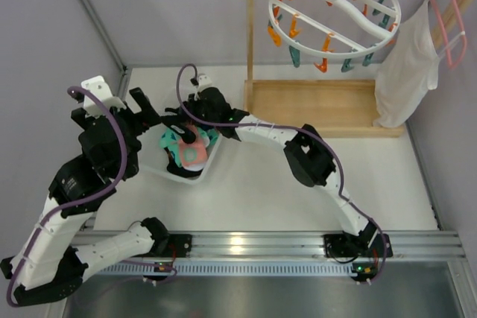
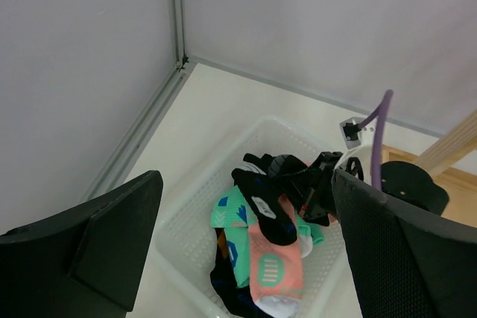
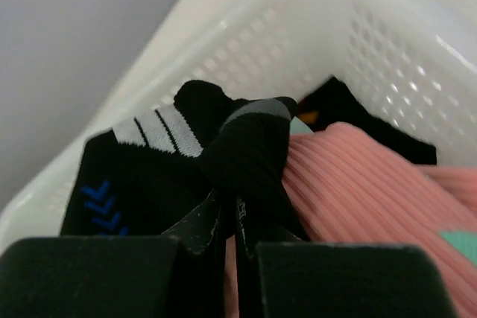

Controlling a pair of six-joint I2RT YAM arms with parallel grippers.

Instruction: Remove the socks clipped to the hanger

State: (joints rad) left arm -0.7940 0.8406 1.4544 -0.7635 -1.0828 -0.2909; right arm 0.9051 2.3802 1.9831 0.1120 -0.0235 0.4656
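Clearly, black sock (image 3: 250, 147) sits pinched inside the right pincer (image 3: 228, 217).

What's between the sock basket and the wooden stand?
Top view: only the right arm crosses the bare table between the basket and the wooden stand.

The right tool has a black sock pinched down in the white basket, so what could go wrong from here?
1. The right tool is shut on the black sock; if it rises before opening, the sock comes out of the basket.
2. That sock lies against the pink sock, which might get dragged along.
3. The left tool hangs open close to the basket, so the arms could bump each other or shove it.
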